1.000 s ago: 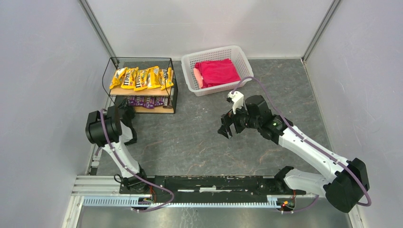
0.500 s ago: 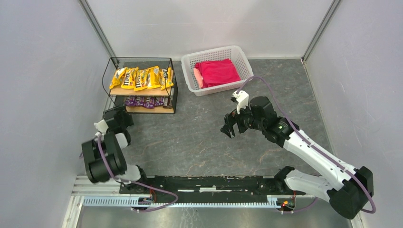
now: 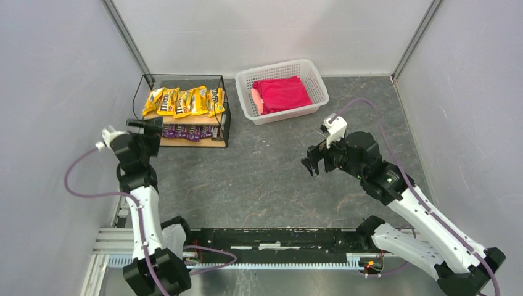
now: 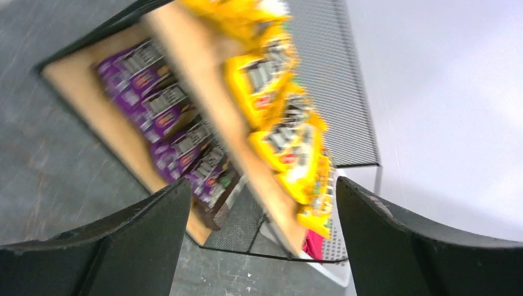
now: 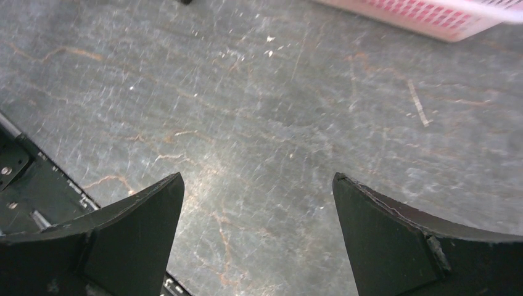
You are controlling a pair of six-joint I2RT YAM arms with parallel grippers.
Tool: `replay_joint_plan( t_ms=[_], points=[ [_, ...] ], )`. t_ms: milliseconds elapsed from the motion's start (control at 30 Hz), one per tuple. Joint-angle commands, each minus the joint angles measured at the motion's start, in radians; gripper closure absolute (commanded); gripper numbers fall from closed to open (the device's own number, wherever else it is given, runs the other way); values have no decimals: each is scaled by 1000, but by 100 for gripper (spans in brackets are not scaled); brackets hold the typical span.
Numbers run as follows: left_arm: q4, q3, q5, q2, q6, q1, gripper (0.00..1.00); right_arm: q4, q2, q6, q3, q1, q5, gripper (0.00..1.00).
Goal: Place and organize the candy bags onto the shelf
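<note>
Hovering at the lower-left corner of the shelf (image 3: 185,142), upper left of the overhead frame, the left gripper (image 3: 147,126) gapes empty, facing the candy bags (image 3: 184,100): yellow row on the upper board, purple below, both running left-right. The right gripper (image 3: 313,161), also apart, hangs well away at centre-right. A second ago the left arm sat lower, folded.

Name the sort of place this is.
Likely a lab robot cell: plain grey walls box in a scratched dark tabletop, and two white-and-black arms sit on a metal rail near a black wire-and-wood shelf.
</note>
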Motion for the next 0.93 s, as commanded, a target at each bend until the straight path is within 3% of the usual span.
replay_joint_plan(
  t_ms=[0, 267, 367, 467, 600, 900],
  points=[
    [-227, 306, 53, 7, 374, -98, 8, 53, -58, -61, 72, -3, 117, 2],
    [-266, 746, 163, 35, 824, -576, 8, 110, -118, -108, 196, -2, 238, 2],
    [-222, 824, 265, 3, 894, -677, 7, 109, -146, -116, 260, -3, 252, 2],
    [-163, 867, 324, -26, 883, -701, 5, 107, -167, -116, 326, -1, 295, 2],
    [-131, 902, 303, -57, 866, -702, 3, 115, -203, -124, 372, -2, 346, 2],
    [-119, 876, 200, -101, 862, -701, 0, 172, -273, -124, 285, -2, 466, 2]
  ],
)
